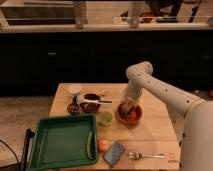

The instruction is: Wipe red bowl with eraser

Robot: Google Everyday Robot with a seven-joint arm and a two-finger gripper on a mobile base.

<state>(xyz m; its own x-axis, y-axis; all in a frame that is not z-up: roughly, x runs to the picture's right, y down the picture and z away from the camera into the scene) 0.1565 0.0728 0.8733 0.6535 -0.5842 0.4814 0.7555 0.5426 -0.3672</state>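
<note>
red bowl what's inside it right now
The gripper reaches down into the red bowl, over its left half. The eraser cannot be made out; the gripper covers whatever lies beneath it.

Room as seen from the near side of the tabletop (pixel 156 134). A pale wooden tabletop stands on a light, speckled floor (pixel 25 112). Behind it, a run of dark cabinet fronts (pixel 60 60) spans the full width of the room, its panels divided by faint vertical seams. A pale counter (pixel 100 27) caps the cabinets, and two light upright posts (pixel 79 11) rise from it; the items on the counter's far right are too dim to identify. Lighting is low and warm, brightest on the tabletop and floor. The tool (pixel 128 107) sits low over the tabletop's right half.
</note>
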